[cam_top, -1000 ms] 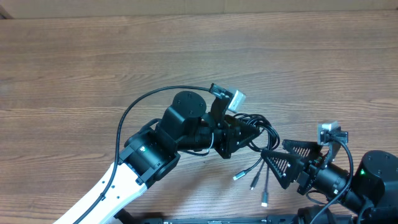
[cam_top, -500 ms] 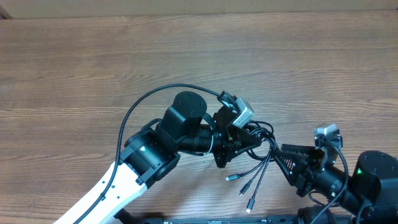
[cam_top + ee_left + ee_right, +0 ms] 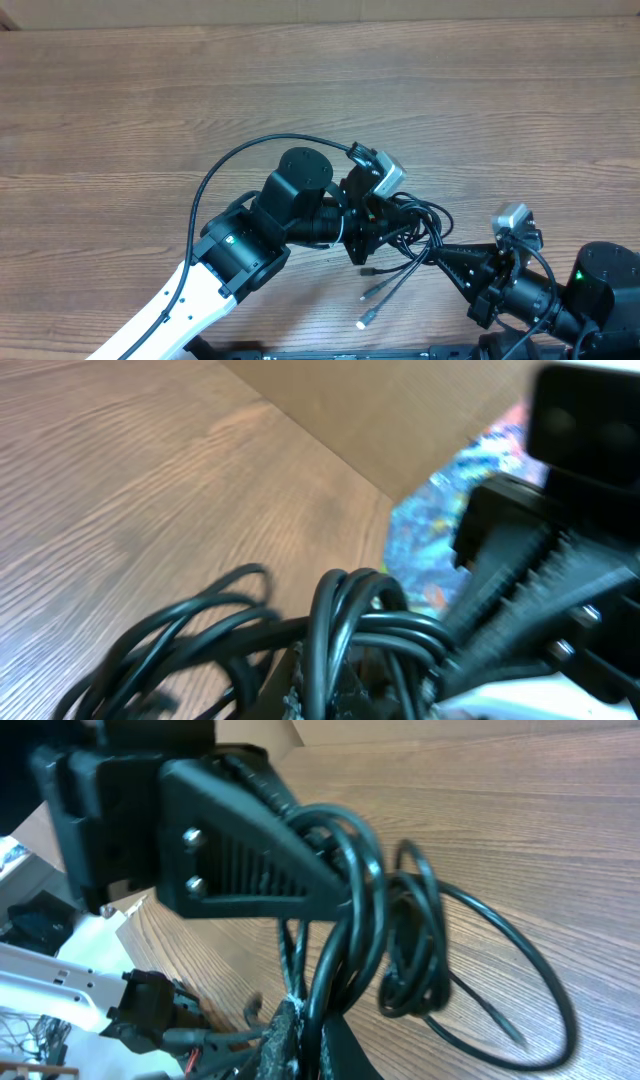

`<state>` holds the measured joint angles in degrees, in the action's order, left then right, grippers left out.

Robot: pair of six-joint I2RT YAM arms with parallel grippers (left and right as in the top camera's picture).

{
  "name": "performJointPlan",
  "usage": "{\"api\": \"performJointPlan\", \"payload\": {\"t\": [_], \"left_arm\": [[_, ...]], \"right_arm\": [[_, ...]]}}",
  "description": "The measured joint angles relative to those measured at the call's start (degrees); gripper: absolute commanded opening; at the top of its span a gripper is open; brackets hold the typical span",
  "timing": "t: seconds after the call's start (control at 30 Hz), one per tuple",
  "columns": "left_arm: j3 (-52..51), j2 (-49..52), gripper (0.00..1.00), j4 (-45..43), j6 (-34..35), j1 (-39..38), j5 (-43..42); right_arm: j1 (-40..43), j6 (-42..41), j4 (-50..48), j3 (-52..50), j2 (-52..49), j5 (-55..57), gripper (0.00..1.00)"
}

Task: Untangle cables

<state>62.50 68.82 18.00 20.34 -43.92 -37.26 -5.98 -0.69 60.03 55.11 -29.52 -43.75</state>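
Left hand, right hand clamp cables

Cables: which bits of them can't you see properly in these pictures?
- Overhead: how the cables cross in the knot; the left gripper covers part.
- Overhead: the plug ends are too small to tell what kind.
- Left wrist: the cables are blurred and cut off at the bottom edge.
- Right wrist: the cables are cut off below.
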Motion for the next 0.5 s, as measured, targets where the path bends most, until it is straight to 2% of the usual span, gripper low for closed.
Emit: {"api": "performJointPlan", "payload": {"t": [0.23, 0.3, 0.43, 0.47, 0.5], "left_arm": [[0.0, 0.0, 0.04, 0.5, 8.3, -0.7, 8.7], [0.0, 0.0, 0.04, 0.9, 13.7, -0.6, 13.9], [0.0, 0.1, 0.04, 2.1, 23.1, -0.6, 22.6], [0.0, 0.1, 0.04, 2.0, 24.6, -0.6, 23.5], [0.0, 0.1, 0.04, 1.7, 25.2, -0.6, 24.0]], "right_arm": [[0.0, 5.2, 1.0, 0.0, 0.0, -5.4, 0.04], [0.0, 8.9, 2.4, 0.0, 0.0, -10.1, 0.04], [0.0, 11.3, 3.2, 0.0, 0.0, -11.9, 0.04], [0.0, 11.7, 3.2, 0.0, 0.0, -12.0, 0.11], [0.0, 11.9, 3.2, 0.0, 0.0, -11.9, 0.25]]}}
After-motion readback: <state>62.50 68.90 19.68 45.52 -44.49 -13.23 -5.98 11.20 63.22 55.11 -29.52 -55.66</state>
